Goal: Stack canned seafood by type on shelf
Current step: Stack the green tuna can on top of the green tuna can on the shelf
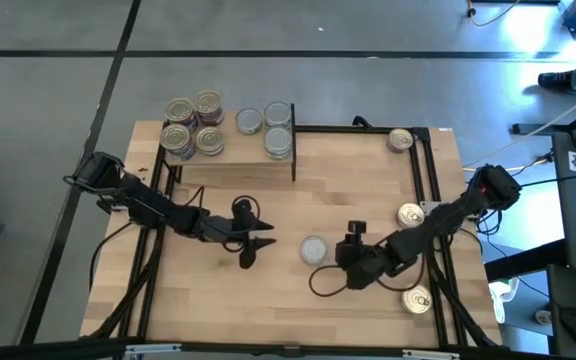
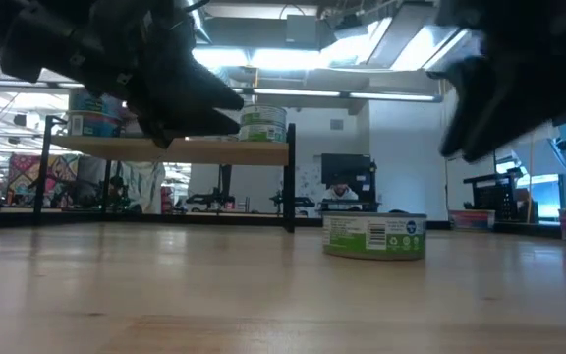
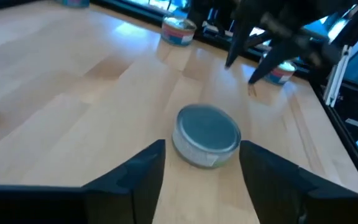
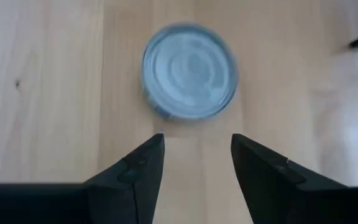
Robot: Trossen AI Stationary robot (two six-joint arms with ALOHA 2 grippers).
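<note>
Table (image 1: 218,300) carries the shelf (image 1: 230,157) at its far left corner, as seen from above. On the shelf: a cluster of four tins (image 1: 194,125) at its left end, three silver-topped tins (image 1: 268,127) at its right end. Left gripper (image 1: 258,243) hangs in front of the shelf, jaws spread, empty. Right gripper (image 1: 343,250) sits further right of the shelf, jaws spread, empty. Between the two grippers, well in front of the shelf, a lone silver-topped tin (image 1: 314,249) stands on the table, untouched. Three gold-lidded tins (image 1: 409,214) lie along the table's right edge, far from the shelf.
</note>
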